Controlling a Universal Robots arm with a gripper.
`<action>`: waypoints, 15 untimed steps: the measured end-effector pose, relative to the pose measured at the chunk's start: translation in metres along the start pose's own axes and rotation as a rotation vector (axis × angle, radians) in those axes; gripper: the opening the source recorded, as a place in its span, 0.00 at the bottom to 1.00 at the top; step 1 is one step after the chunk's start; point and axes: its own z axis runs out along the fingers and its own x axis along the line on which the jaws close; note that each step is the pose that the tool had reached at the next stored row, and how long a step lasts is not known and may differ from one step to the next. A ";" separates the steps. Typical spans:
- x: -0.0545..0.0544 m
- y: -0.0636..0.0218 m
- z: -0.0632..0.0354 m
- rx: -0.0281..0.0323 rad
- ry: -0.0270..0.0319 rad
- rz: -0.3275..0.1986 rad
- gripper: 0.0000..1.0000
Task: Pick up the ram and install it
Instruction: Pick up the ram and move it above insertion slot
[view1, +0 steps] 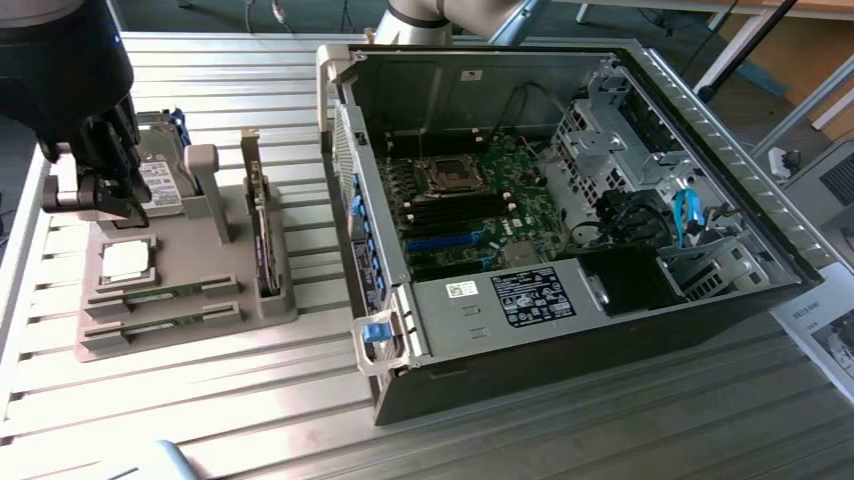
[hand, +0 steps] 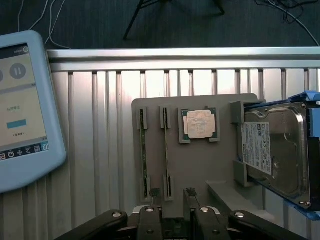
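Observation:
Two ram sticks stand on edge in slots of a grey holder (hand: 220, 165): one ram stick (hand: 166, 150) sits next to the other ram stick (hand: 144, 155). In the exterior view they are thin green strips (view1: 158, 294) at the holder's near end. My gripper (hand: 172, 194) hovers above the holder's edge, open, with nothing between its fingers (hand: 154, 196). The nearer stick lies roughly in line with the gap. In the exterior view the gripper (view1: 104, 200) hangs over the holder's far left part. The open computer case (view1: 694, 110) shows its motherboard (view1: 467, 200).
A square silver processor (hand: 200, 124) lies in the holder beside the sticks, and a hard drive (hand: 275, 150) stands at its other end. A dark card (view1: 263, 235) stands upright in the holder. A pale blue tablet (hand: 20, 110) rests on the ribbed metal table (hand: 100, 125).

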 end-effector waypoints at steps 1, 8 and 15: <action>0.000 0.0000 0.0012 -0.0002 -0.0001 0.000 0.31; 0.000 -0.0005 0.0130 -0.0040 0.0001 0.000 0.31; 0.000 -0.0011 0.0256 -0.0093 0.0002 0.000 0.31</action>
